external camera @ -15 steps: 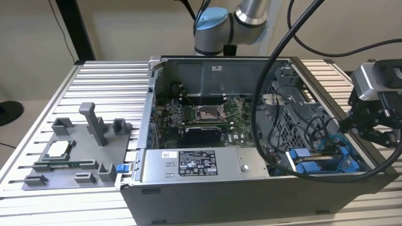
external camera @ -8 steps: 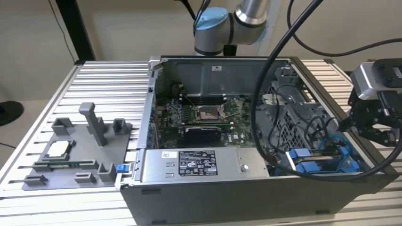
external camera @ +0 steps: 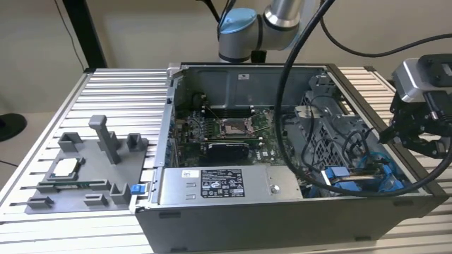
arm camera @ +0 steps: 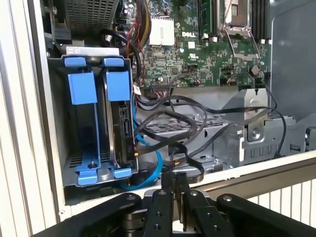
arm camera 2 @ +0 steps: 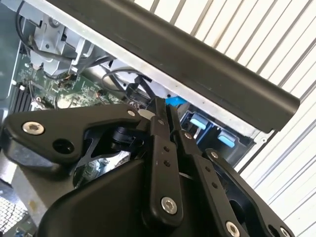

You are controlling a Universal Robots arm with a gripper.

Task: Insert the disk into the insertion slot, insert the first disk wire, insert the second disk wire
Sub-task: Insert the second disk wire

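disk [arm camera: 121, 129]: seated on edge in the slot [arm camera: 59, 143], blue frame tab [arm camera: 118, 85] at the open end; a second blue carrier [arm camera: 81, 88] sits just beside it. Looks fully home, so I'd call the insertion step done.
wires: black cables [arm camera: 197, 123] loop across the grey chassis next to the bay; a blue cable [arm camera: 148, 173] curls under the disk end. Can't tell whether either is plugged in.
gripper [arm camera: 174, 181]: fingers pressed together, a black cable held between them. Sits over the case wall [arm camera: 256, 173], just outside the bay, near the disk's connector end, which I read as placed for the cable work.
exterior view: gripper [external camera: 416, 140] hangs by the case's right side, above the blue clips [external camera: 353, 177].
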